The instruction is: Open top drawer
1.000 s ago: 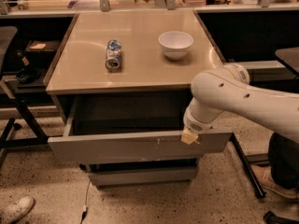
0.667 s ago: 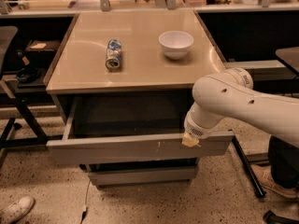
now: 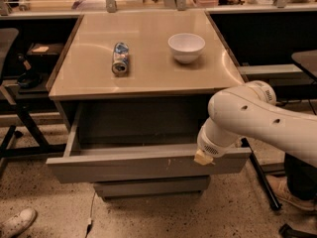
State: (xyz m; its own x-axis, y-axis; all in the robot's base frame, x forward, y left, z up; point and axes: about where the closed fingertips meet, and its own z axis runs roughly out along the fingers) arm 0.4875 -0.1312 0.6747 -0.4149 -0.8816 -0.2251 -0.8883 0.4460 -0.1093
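The top drawer [image 3: 133, 166] is a wide grey handle-less front with white scuff marks right of centre. It stands pulled well out from under the tan tabletop [image 3: 148, 68], and its deep dark tray [image 3: 133, 128] shows. My white arm reaches in from the right. My gripper [image 3: 204, 157] is at the drawer front's top edge, right of centre, with only a yellowish tip showing below the wrist.
A crushed can [image 3: 120, 58] lies on its side on the tabletop, and a white bowl [image 3: 186, 46] stands to its right. A lower grey drawer front [image 3: 151, 186] sits under the open one. A shoe [image 3: 17, 223] is at the bottom left. Black chair legs [image 3: 20, 128] stand at the left.
The drawer front has come further out toward the camera, and my arm and gripper have moved with it.
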